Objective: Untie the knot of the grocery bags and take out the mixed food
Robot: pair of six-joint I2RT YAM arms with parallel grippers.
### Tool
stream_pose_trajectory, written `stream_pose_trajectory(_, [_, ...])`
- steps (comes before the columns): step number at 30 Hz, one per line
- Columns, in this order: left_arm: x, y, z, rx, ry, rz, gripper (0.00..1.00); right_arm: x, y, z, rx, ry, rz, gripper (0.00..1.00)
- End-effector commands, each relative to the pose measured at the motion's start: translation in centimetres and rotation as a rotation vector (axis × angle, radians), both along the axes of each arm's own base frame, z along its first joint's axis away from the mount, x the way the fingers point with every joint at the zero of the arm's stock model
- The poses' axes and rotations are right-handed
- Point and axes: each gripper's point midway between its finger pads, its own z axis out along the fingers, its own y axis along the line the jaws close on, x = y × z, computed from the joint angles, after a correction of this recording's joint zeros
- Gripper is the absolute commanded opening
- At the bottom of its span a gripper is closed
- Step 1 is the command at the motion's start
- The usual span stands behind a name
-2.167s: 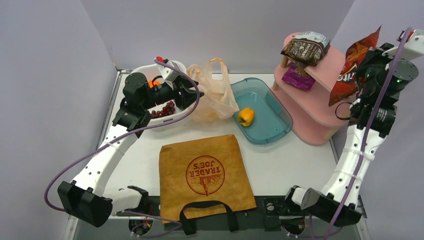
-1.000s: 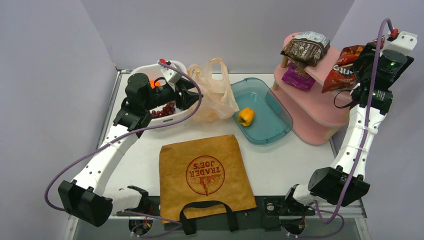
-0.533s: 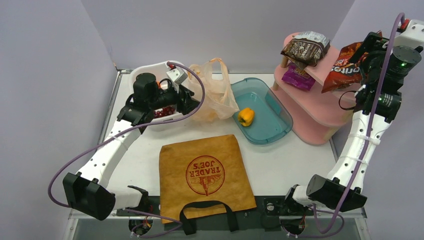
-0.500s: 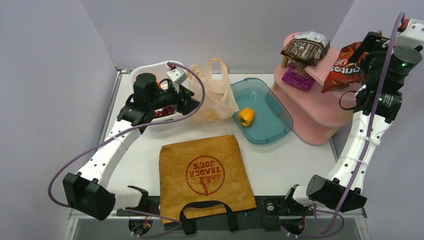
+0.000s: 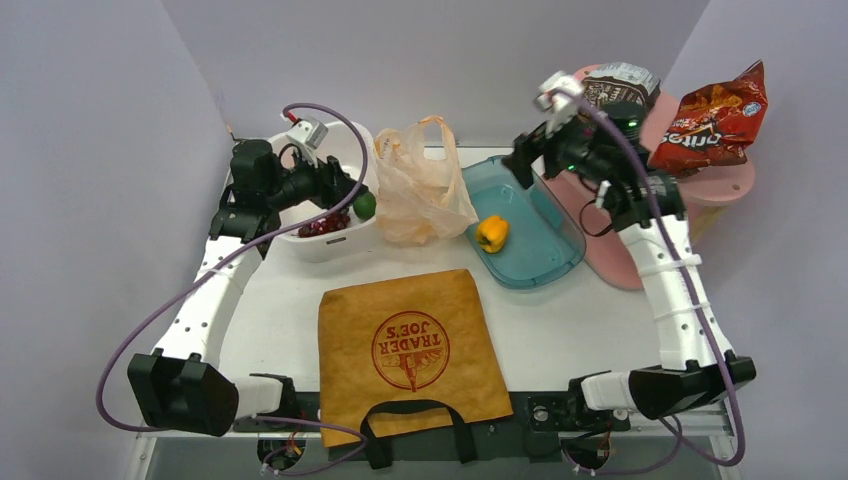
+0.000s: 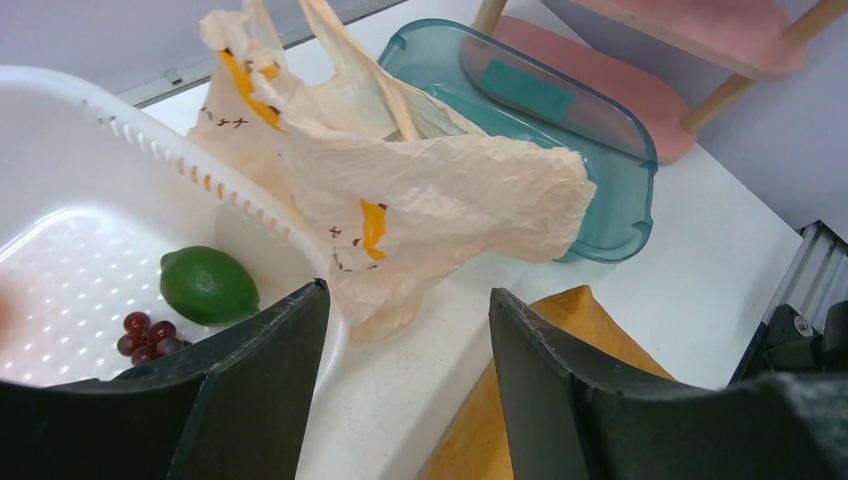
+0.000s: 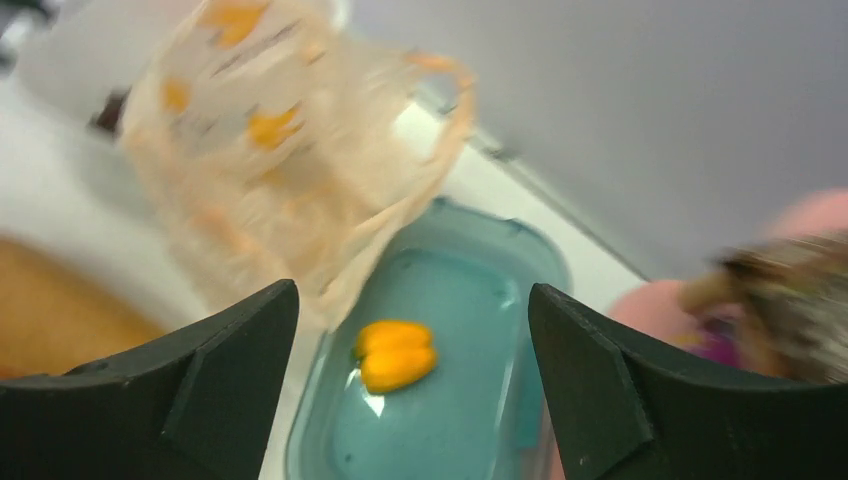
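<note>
Left gripper (image 6: 405, 300): jaws apart, empty, over the white tub's (image 6: 60, 250) right rim.
Right gripper (image 7: 412, 295): jaws wide apart, empty, above the teal tub (image 7: 450, 430).
Lime (image 6: 208, 285), grapes (image 6: 145, 335): in the white tub, far left.
Pepper (image 5: 491, 233): in the teal tub.
Plastic bag (image 5: 420, 190): slumped between the tubs.
Tote (image 5: 410, 340): flat, near centre.
Doritos (image 5: 712, 120): on the pink shelf (image 5: 715, 185), far right.

The left arm (image 5: 215, 290) and the right arm (image 5: 682, 300) are built alike. Each has long white plastic link shells marked with small dark dots, joined by chunky black cylindrical joint housings. At the foot of each sits a bulky black motor block (image 5: 180, 392). A thin lilac cable (image 5: 318, 106) trails loosely along each arm in wide loops. A small white box (image 5: 305, 131) rides near each wrist. The jaws are broad, matt black, angular wedges.
</note>
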Motion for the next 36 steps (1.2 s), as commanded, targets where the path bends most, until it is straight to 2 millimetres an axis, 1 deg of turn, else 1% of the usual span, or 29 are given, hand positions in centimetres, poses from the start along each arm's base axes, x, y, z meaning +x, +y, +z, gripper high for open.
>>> stream_pose_trajectory(1, [0.3,1.5,1.2,-0.027,-0.013,0.045,0.58,-2.8,7.6,-6.7,-0.293,-0.015,0.321,0.8])
stream_pose_trajectory(2, [0.4,2.0,1.0,-0.026,-0.009,0.06,0.58,-3.0,9.5,-8.1,-0.332,-0.005,0.366,0.8])
stream_pose_trajectory(3, [0.4,2.2,0.9,-0.026,-0.004,0.065,0.58,-2.7,10.6,-10.0,-0.374,0.011,0.399,0.8])
stream_pose_trajectory(4, [0.4,2.6,0.8,-0.025,-0.003,0.075,0.58,-2.8,12.2,-10.6,-0.397,0.0,0.424,0.8])
stream_pose_trajectory(5, [0.3,2.8,0.5,-0.024,0.006,0.077,0.58,-2.2,13.1,-12.5,-0.421,0.028,0.438,0.8])
stream_pose_trajectory(6, [0.2,2.9,0.5,-0.022,0.004,0.077,0.58,-1.8,14.5,-12.8,-0.428,0.012,0.446,0.8])
stream_pose_trajectory(7, [0.0,3.1,0.4,-0.017,0.005,0.076,0.58,-0.9,15.6,-14.3,-0.44,0.036,0.453,0.8])
stream_pose_trajectory(8, [-0.2,3.1,0.3,-0.013,0.005,0.073,0.58,-0.7,16.6,-14.4,-0.452,0.028,0.452,0.8])
stream_pose_trajectory(9, [-0.5,3.2,0.2,-0.006,-0.001,0.065,0.58,0.1,17.5,-16.1,-0.469,0.056,0.458,0.8])
stream_pose_trajectory(10, [-0.7,3.2,0.1,0.0,-0.006,0.06,0.58,0.4,18.3,-16.0,-0.472,0.048,0.459,0.8])
stream_pose_trajectory(11, [-1.2,3.2,0.0,0.013,-0.025,0.047,0.58,1.1,19.0,-17.3,-0.478,0.068,0.458,0.78])
stream_pose_trajectory(12, [-1.5,3.2,-0.1,0.02,-0.038,0.037,0.58,1.6,19.4,-17.2,-0.476,0.062,0.445,0.76])
stream_pose_trajectory(13, [-2.0,3.1,-0.3,0.033,-0.062,0.013,0.58,2.4,19.9,-18.1,-0.464,0.084,0.428,0.67])
stream_pose_trajectory(14, [-2.3,3.1,-0.4,0.039,-0.078,0.005,0.58,3.1,20.1,-17.4,-0.446,0.077,0.405,0.61])
stream_pose_trajectory(15, [-2.7,3.2,-0.6,0.052,-0.11,-0.007,0.58,3.5,20.4,-17.6,-0.413,0.11,0.386,0.42])
stream_pose_trajectory(16, [-2.9,3.2,-0.6,0.06,-0.129,-0.011,0.58,3.9,20.6,-15.9,-0.369,0.094,0.386,0.31])
stream_pose_trajectory(17, [-3.3,3.3,-1.0,0.073,-0.157,-0.022,0.58,3.7,20.8,-14.8,-0.318,0.105,0.383,0.13])
stream_pose_trajectory(18, [-3.4,3.2,-0.8,0.079,-0.191,-0.031,0.58,3.5,21.1,-13.0,-0.248,0.105,0.392,0.01])
stream_pose_trajectory(19, [-3.7,3.2,-1.1,0.078,-0.201,-0.035,0.58,3.0,21.2,-10.8,-0.192,0.077,0.415,0.0])
stream_pose_trajectory(20, [-3.7,3.1,-0.7,0.067,-0.225,-0.039,0.58,2.6,21.3,-9.1,-0.125,0.078,0.412,0.0])
stream_pose_trajectory(21, [-3.9,2.9,-0.8,0.057,-0.23,-0.042,0.58,2.1,21.1,-6.1,-0.058,0.021,0.427,0.0])
stream_pose_trajectory(22, [-3.8,2.7,-0.5,0.038,-0.254,-0.049,0.58,1.6,21.1,-4.9,0.009,0.034,0.425,0.0])
stream_pose_trajectory(24, [-3.9,2.5,0.3,0.012,-0.296,-0.054,0.58,0.4,20.3,0.1,0.126,-0.053,0.439,0.0])
stream_pose_trajectory(25, [-4.0,2.4,0.6,0.007,-0.318,-0.062,0.58,0.0,20.0,0.9,0.148,-0.063,0.452,0.0])
stream_pose_trajectory(26, [-4.1,2.2,1.2,0.0,-0.373,-0.074,0.58,-0.6,19.7,2.2,0.18,-0.081,0.455,0.0])
stream_pose_trajectory(28, [-4.2,2.0,2.0,0.005,-0.455,-0.085,0.58,-1.5,19.2,4.1,0.236,-0.094,0.477,0.0])
stream_pose_trajectory(30, [-3.8,1.9,2.5,0.026,-0.502,-0.095,0.58,-2.5,19.0,5.6,0.294,-0.091,0.508,0.0])
stream_pose_trajectory(32, [-3.6,1.5,3.3,0.033,-0.538,-0.121,0.58,-3.5,19.0,6.7,0.33,-0.089,0.546,0.0])
stream_pose_trajectory(36, [-4.5,0.0,5.9,0.02,-0.636,-0.201,0.58,-5.1,19.3,7.3,0.361,-0.072,0.604,0.0])
